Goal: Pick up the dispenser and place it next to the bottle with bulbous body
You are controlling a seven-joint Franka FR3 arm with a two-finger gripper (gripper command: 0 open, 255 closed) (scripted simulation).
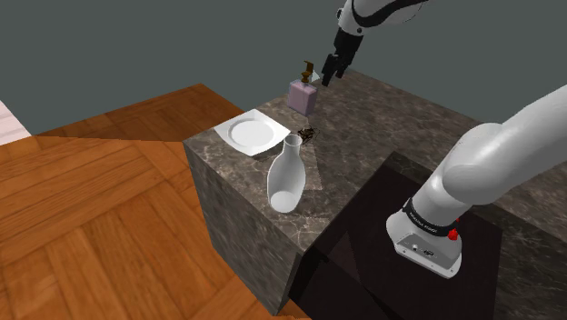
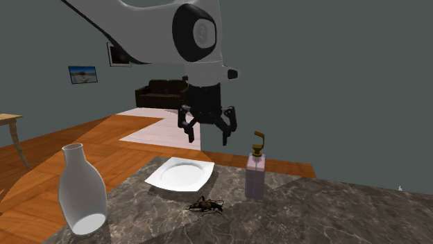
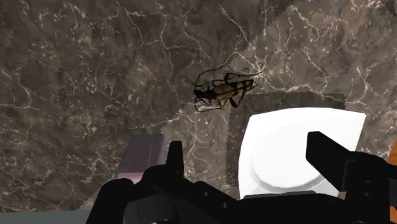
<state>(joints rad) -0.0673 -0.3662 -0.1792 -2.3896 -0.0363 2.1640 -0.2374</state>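
– Shoulder view, upper middle of the frame: what hangs there?
– The black claw [image 1: 329,76], fingers spread wide and holding nothing, poised off to the side of the dispenser.
– And the dispenser [image 1: 303,94]?
– Upright on the dark marbled surface [image 1: 409,118], a pale lilac body with a brown pump, near the top corner of the slab. The white bottle with the bulbous body [image 1: 285,177] stands well apart from it, lower in the frame by the surface's edge.
– What lies between them?
– A square white plate [image 1: 253,133] and a brown beetle figure [image 1: 309,136], just beside the plate.
– Second exterior view?
– The claw [image 2: 208,135] hangs open at centre frame, above the plate [image 2: 180,173]. The dispenser [image 2: 255,175] stands right of the plate, the bottle [image 2: 81,190] at lower left, and the beetle [image 2: 206,205] lies in front of the plate.
– Wrist view?
– Fingers apart over the plate [image 3: 286,146], with the beetle [image 3: 222,91] beyond it.
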